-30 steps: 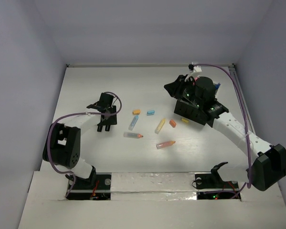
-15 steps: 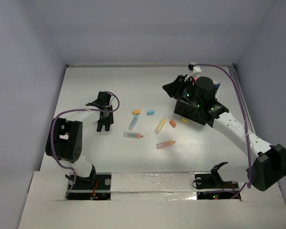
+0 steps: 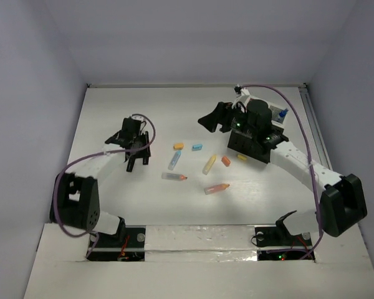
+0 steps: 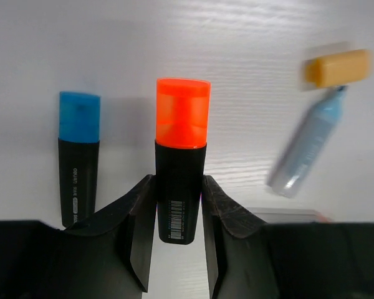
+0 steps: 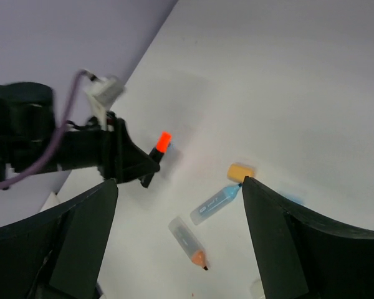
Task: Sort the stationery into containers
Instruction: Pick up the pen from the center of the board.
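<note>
My left gripper (image 4: 177, 187) is shut on a black highlighter with an orange cap (image 4: 182, 146); both fingers press its barrel. A blue-capped highlighter (image 4: 78, 163) lies just left of it. From above, that gripper (image 3: 132, 163) sits left of the scattered stationery: a yellow block (image 3: 178, 146), a blue block (image 3: 197, 147), a light-blue pen (image 3: 174, 160), a yellow stick (image 3: 209, 164) and two clear orange-tipped pens (image 3: 174, 177) (image 3: 216, 187). My right gripper (image 3: 215, 118) hangs open and empty left of the black compartment box (image 3: 252, 148), which the right arm partly hides.
An orange piece (image 3: 225, 161) and a small yellow piece (image 3: 242, 157) lie close to the box's front. A blue tip (image 3: 282, 114) shows behind the right arm. Purple cables loop over both arms. Walls close the table at the back and both sides.
The right gripper opened wide and swung left, away from above the box. The left gripper closed onto the orange-capped highlighter and shifted slightly back and left.
</note>
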Robot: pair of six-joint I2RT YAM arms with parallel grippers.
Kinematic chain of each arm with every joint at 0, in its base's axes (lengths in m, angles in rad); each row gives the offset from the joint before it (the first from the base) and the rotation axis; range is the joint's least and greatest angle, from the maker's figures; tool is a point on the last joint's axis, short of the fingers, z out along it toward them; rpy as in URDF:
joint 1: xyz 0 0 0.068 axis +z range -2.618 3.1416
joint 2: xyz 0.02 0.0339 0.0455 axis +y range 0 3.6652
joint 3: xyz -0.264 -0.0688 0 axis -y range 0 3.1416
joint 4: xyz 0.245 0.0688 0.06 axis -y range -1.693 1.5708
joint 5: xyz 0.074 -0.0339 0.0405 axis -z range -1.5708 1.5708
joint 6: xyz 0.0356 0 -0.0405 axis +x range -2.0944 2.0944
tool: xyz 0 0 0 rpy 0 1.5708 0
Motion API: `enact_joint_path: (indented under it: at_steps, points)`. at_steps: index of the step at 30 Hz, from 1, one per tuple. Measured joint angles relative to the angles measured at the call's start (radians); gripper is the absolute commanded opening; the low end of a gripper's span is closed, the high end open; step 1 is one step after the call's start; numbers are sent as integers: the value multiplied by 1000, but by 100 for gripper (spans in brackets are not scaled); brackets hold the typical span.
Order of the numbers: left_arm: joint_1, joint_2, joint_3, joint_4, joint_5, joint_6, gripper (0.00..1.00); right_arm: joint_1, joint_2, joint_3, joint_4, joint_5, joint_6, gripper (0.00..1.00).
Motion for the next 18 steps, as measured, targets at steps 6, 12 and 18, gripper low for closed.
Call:
enact_joint_path:
  at_steps: [6, 12, 18]
  points:
    - [-57, -272, -24, 79, 92, 2, 0, 31, 131, 8, 23, -78, 50, 95]
    - [-89, -359, -34, 129, 188, 16, 1, 104, 211, 65, 36, -126, 84, 98]
    - [-110, -375, -58, 130, 261, 28, 2, 158, 243, 107, 90, -145, 119, 94]
